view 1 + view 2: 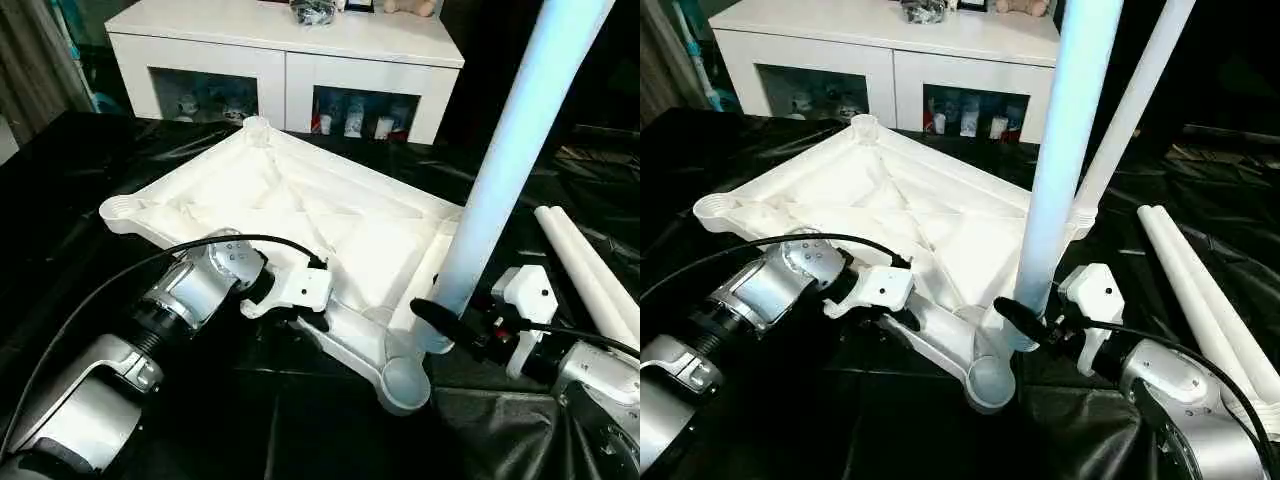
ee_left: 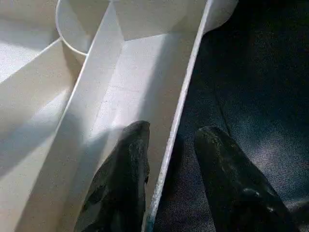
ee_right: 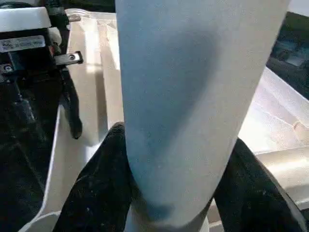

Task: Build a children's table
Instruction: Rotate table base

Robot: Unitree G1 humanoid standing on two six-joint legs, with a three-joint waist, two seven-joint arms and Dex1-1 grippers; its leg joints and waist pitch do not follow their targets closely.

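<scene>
A white plastic rectangular table top (image 1: pixel 300 215) lies upside down on a black sheet (image 1: pixel 80 200), its ribbed X-braced underside facing up.

On the left, the left gripper (image 2: pixel 169 159) straddles the top's thin near edge wall (image 2: pixel 181 101). One black finger (image 2: pixel 123 179) sits inside the rim channel and the other outside over the sheet, with small gaps visible, so they are not yet clamped.

At the near corner sits an empty round socket (image 1: pixel 405 380).

Just right of it, the right gripper (image 3: pixel 178 174) clasps a long white tapered tube leg (image 1: pixel 510 160) near its lower end. The leg's long axis runs almost upright, leaning slightly to the right, with its foot just beside and above the socket.

The right arm is nearer; seating probably means lowering straight along that axis.

Farther right, two more white legs (image 1: pixel 590 270) lie flat.
</scene>
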